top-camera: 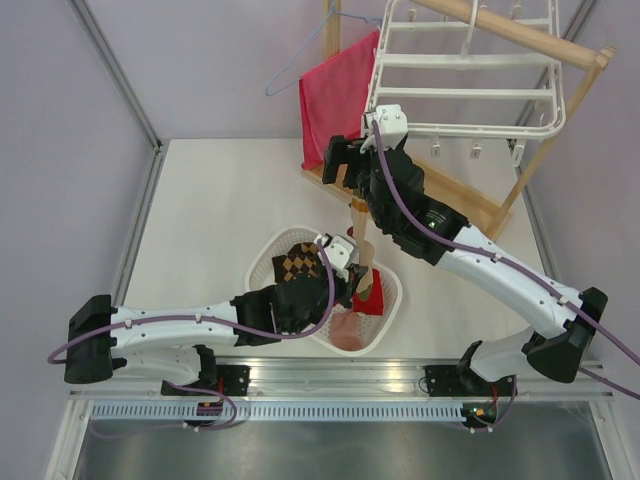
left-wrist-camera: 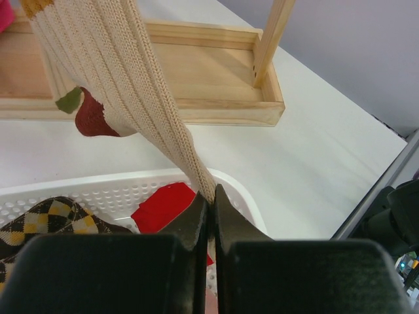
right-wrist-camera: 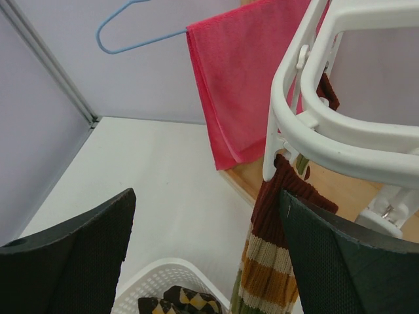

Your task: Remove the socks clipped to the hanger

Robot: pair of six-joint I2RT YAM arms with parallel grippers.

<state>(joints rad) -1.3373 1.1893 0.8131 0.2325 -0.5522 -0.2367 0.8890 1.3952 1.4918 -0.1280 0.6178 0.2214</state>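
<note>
A striped brown, cream and olive sock (right-wrist-camera: 281, 261) hangs by its dark cuff from a clip on the white hanger (right-wrist-camera: 327, 124). Its cream foot (left-wrist-camera: 124, 72) stretches down to my left gripper (left-wrist-camera: 211, 196), which is shut on the toe end above the basket. In the top view the sock (top-camera: 358, 232) runs between both arms. My right gripper (right-wrist-camera: 206, 248) is open just below the hanger's corner (top-camera: 385, 105), with the sock's cuff beside its right finger (right-wrist-camera: 340, 261). Argyle socks (top-camera: 298, 264), a red sock (top-camera: 371, 299) and a pale pink sock (top-camera: 347, 332) lie in the basket.
The white perforated basket (top-camera: 262, 262) sits between the arms. A wooden stand (top-camera: 470, 205) with a box base (left-wrist-camera: 196, 85) carries the hanger. A red-pink towel (top-camera: 335, 95) and a blue wire hanger (right-wrist-camera: 131, 29) hang at the back left.
</note>
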